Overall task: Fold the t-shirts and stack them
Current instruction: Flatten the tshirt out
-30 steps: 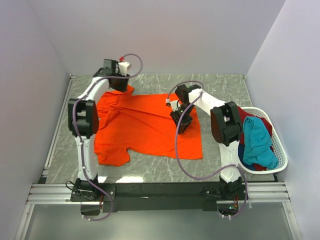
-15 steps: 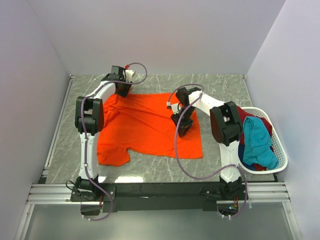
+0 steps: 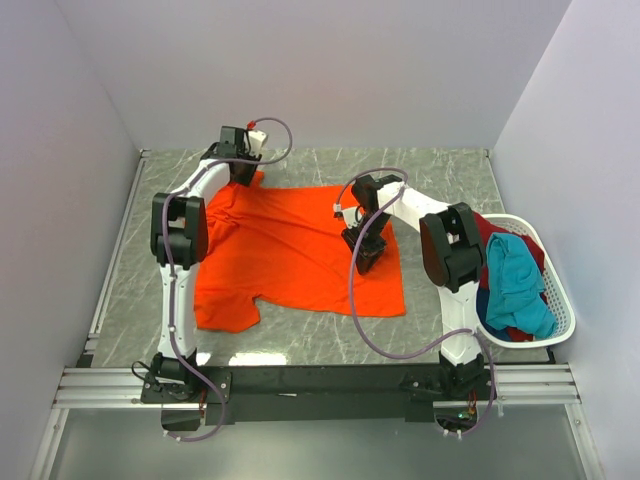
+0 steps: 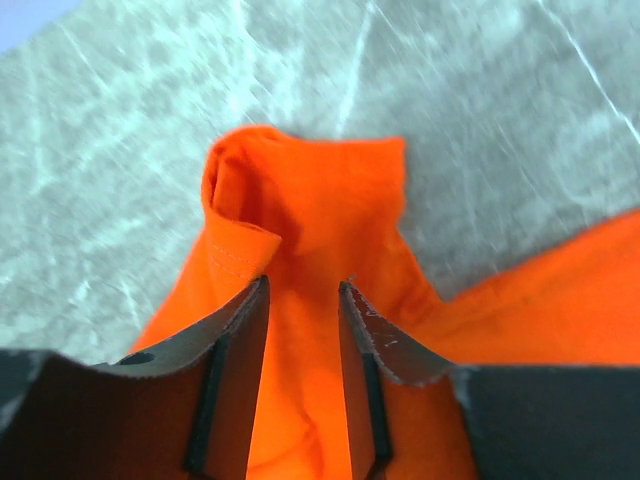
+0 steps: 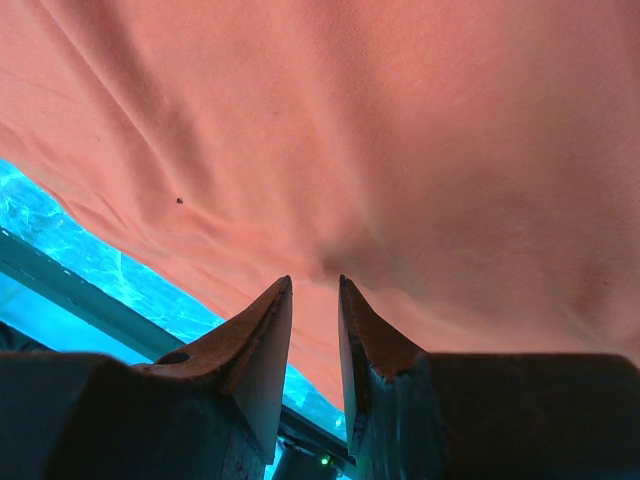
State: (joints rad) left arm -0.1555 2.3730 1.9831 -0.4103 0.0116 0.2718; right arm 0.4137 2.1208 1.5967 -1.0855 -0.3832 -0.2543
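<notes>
The bright orange t-shirt (image 3: pixel 290 250) lies spread on the grey marble table. My left gripper (image 3: pixel 243 172) is at its far left sleeve; in the left wrist view its jaws (image 4: pixel 303 285) stand close together with the sleeve (image 4: pixel 310 190) beneath them. My right gripper (image 3: pixel 365 255) is down on the shirt's right part. In the right wrist view its jaws (image 5: pixel 314 280) are nearly together, with a pucker of orange cloth (image 5: pixel 400 120) at the tips. A teal t-shirt (image 3: pixel 515 280), a dark red one (image 3: pixel 490 235) and a blue one (image 3: pixel 483 300) are heaped in the basket.
A white plastic basket (image 3: pixel 560 300) stands at the right edge of the table beside the right arm. Walls close in the table on the left, back and right. A metal rail (image 3: pixel 320 380) runs along the near edge.
My left gripper has come down and slightly right onto the far sleeve, and the shirt's left shoulder has shifted with it. The right gripper has stayed almost still.
</notes>
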